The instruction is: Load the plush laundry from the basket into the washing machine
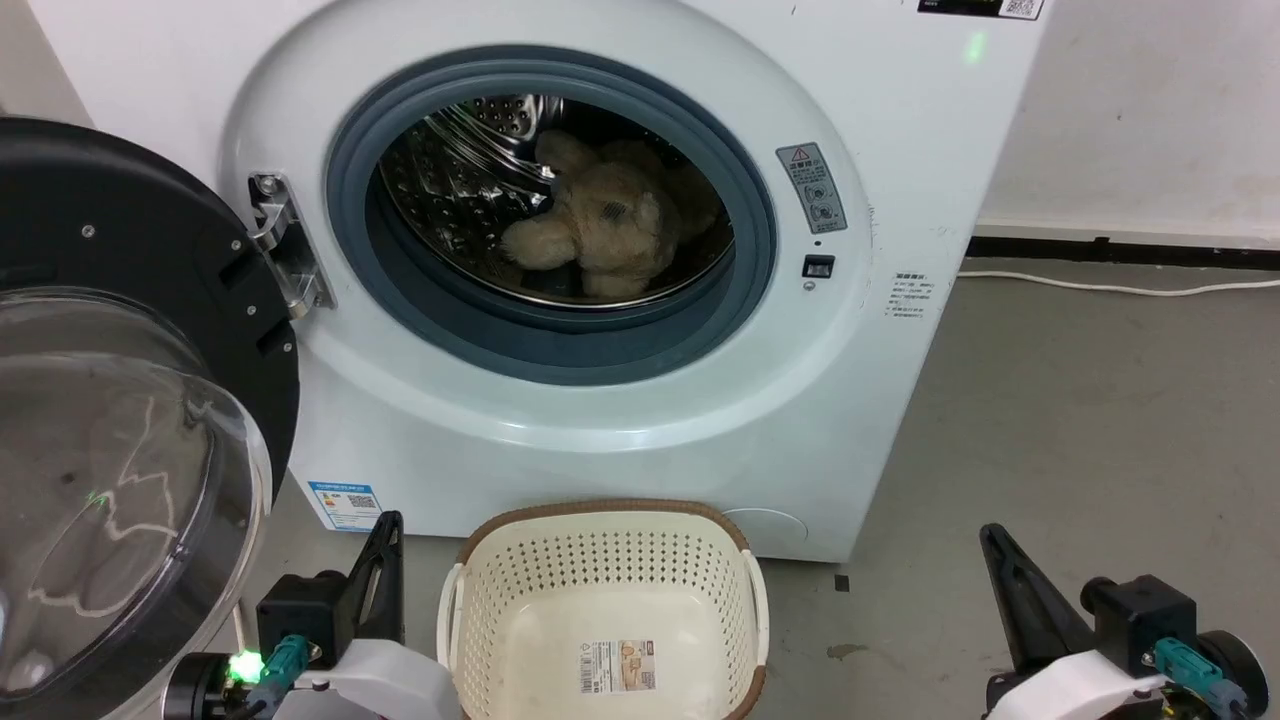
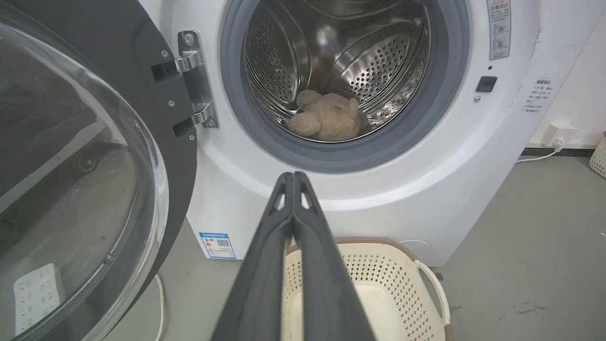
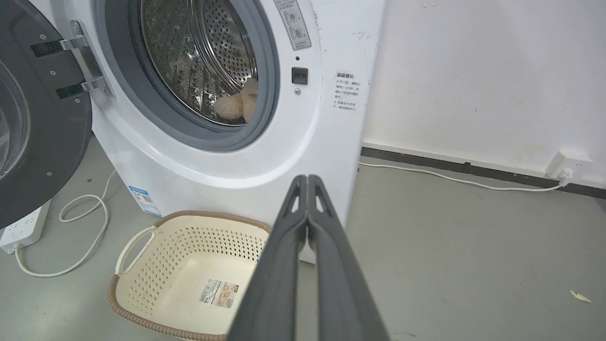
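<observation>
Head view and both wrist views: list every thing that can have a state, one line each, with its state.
washing machine door: swung wide open on its left hinge.
drum: open to the front, plush toy inside.
plush toy: lying on the drum's bottom.
basket: upright on the floor, nothing in it.
left gripper: shut, holding nothing.
right gripper: shut, holding nothing.

Even bright light; glints inside the washing machine

Bare laundry corner: washing machine, grey floor, plain white wall, power strip.
</observation>
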Controlling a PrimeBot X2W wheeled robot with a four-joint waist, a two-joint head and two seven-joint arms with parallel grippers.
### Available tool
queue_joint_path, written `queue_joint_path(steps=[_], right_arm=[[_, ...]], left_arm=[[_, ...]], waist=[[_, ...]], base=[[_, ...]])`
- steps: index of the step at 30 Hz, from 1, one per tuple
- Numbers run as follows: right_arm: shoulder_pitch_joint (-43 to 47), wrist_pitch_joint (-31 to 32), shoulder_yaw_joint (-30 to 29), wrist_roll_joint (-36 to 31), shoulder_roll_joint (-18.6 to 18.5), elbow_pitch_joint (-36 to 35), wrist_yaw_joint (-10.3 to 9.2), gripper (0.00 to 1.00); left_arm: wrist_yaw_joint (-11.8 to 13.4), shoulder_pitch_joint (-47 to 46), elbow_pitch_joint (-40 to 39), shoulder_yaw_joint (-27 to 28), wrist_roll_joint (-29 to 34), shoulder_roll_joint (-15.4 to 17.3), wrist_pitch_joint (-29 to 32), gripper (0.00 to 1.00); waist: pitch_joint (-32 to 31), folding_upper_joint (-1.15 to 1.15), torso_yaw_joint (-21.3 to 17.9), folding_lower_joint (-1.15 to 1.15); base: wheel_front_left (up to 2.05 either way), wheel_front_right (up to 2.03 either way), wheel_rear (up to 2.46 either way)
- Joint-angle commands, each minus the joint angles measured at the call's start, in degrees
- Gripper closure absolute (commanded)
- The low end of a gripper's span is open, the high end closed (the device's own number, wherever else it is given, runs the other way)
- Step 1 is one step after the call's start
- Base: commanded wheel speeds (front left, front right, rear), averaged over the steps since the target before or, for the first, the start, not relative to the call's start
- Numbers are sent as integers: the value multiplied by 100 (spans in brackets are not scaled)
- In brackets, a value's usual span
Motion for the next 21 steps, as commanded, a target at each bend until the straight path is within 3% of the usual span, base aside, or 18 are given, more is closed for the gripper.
queue_joint_path(steps=[1, 21], right_arm=[[-136, 30, 8, -65, -3, -51, 4, 100], [-282, 231, 29, -238, -4, -131, 5, 100]], left_arm=[[-25, -79, -41, 57, 88, -30, 32, 100], [-98, -116, -119, 251, 400, -172, 173, 100]], waist=[[5, 0, -3, 0], [53, 0, -38, 0]], base=[[0, 0, 0], [0, 0, 0]])
